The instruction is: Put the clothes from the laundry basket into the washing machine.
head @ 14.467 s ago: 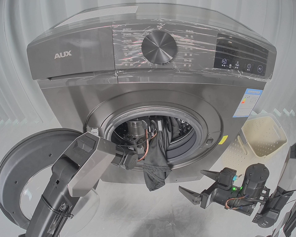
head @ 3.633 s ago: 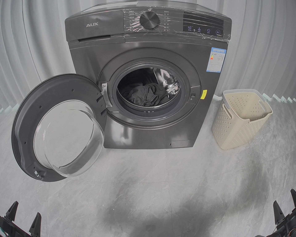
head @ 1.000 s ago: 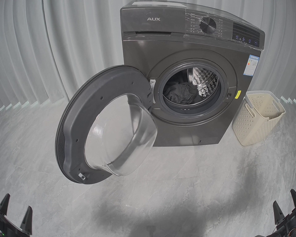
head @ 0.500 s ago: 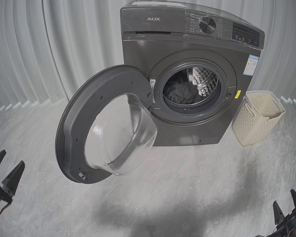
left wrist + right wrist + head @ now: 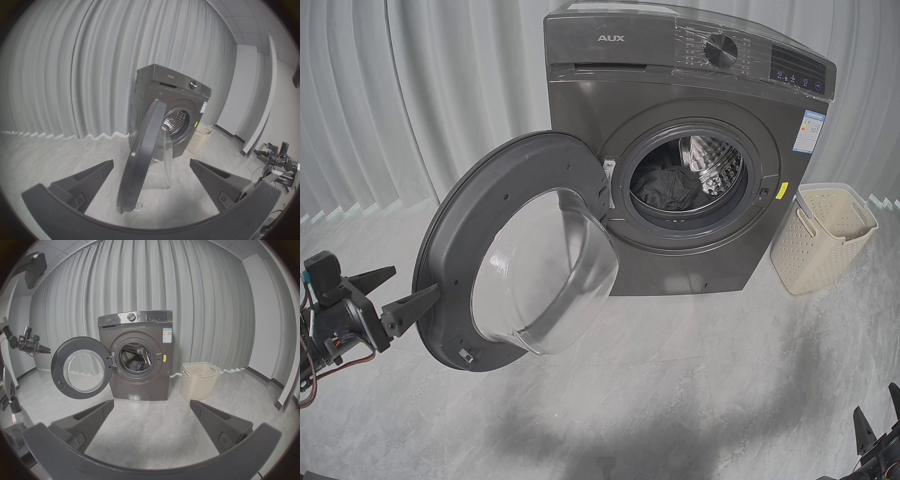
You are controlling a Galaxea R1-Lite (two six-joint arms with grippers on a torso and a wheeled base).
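The grey washing machine (image 5: 687, 94) stands with its round door (image 5: 506, 250) swung wide open to the left. A dark bundle of clothes (image 5: 669, 187) lies inside the drum, also visible as clothes (image 5: 136, 365) in the right wrist view. The cream laundry basket (image 5: 825, 240) sits on the floor to the machine's right, and the part of its inside that shows is bare. My left gripper (image 5: 415, 279) is open at the door's outer left rim, one fingertip (image 5: 428, 294) almost touching it. The door (image 5: 140, 156) stands edge-on between its fingers. My right gripper (image 5: 876, 406) is open, low at the right, holding nothing.
Grey tiled floor (image 5: 675, 387) spreads in front of the machine. White curtains (image 5: 425, 94) hang behind it. The open door juts out over the floor on the left side.
My left gripper has risen from the lower left corner up to the door's outer rim. Earlier the camera backed away from the machine and shifted left. The right gripper rose a little.
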